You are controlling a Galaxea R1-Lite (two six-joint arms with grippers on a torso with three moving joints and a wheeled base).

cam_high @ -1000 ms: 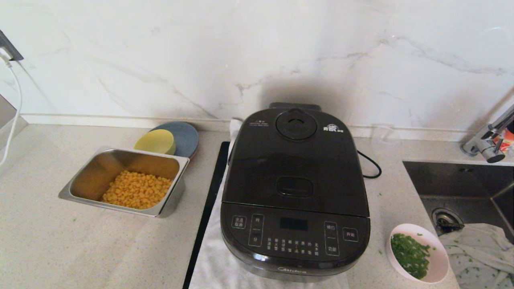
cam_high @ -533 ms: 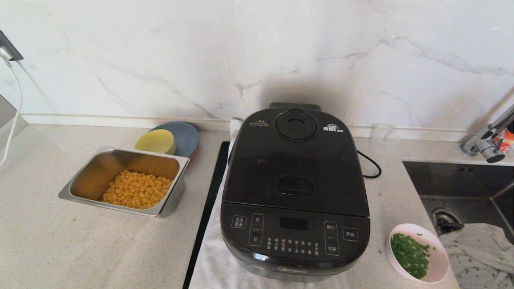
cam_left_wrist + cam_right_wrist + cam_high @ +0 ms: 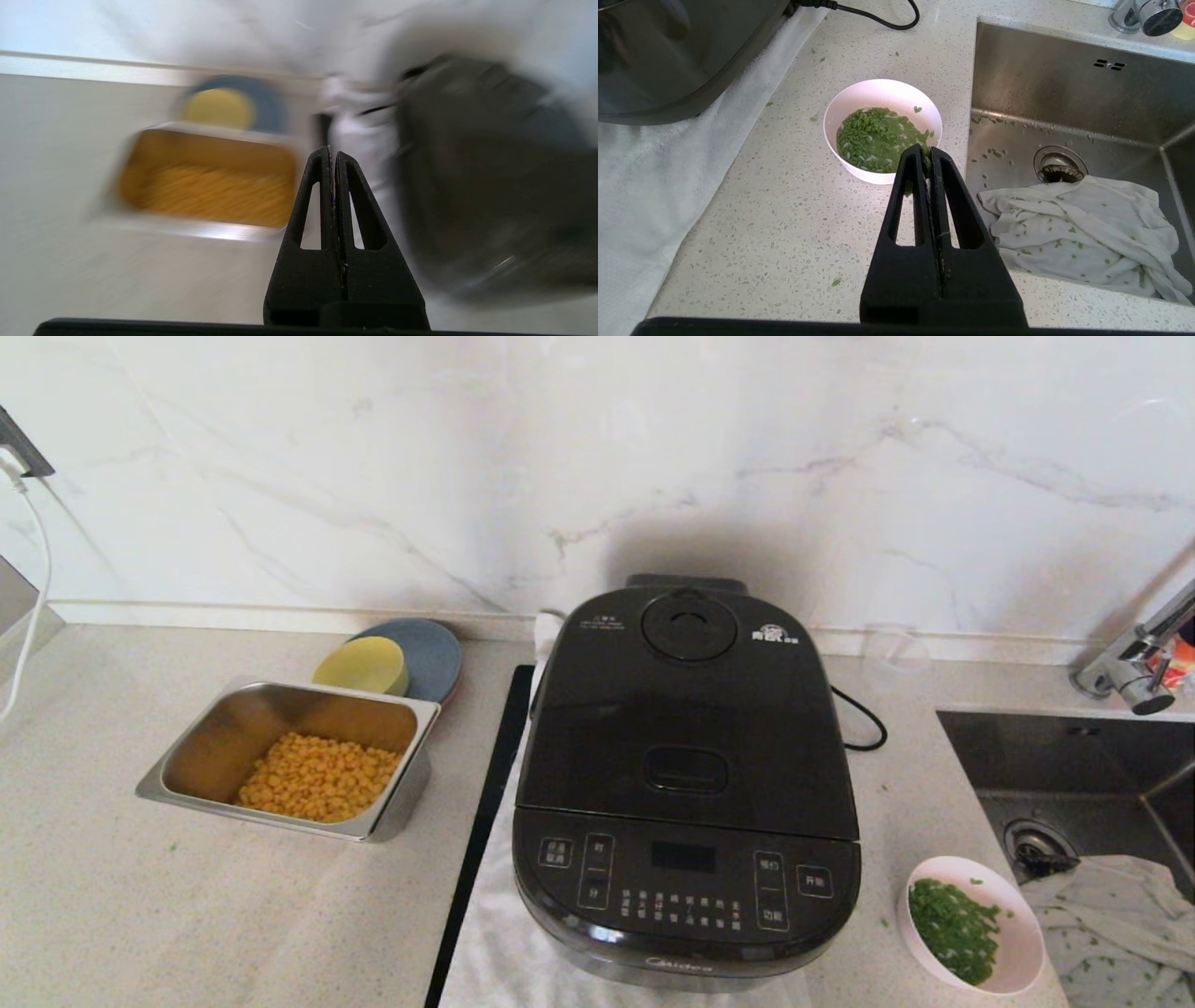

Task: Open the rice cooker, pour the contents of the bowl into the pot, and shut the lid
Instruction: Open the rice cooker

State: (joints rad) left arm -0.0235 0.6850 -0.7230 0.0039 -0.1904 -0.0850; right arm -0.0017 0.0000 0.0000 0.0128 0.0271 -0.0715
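The black rice cooker stands mid-counter on a white towel, its lid down, so the pot is hidden. The pale pink bowl of chopped green bits sits at the cooker's front right, beside the sink. Neither arm shows in the head view. My left gripper is shut and empty, in the air between the corn tray and the cooker. My right gripper is shut, its tips just short of the bowl and the green bits.
A steel tray of corn lies left of the cooker, with a yellow bowl on a blue plate behind it. The sink with a rag is at the right. The cooker's cord trails behind it.
Nothing has moved in the head view across the three frames.
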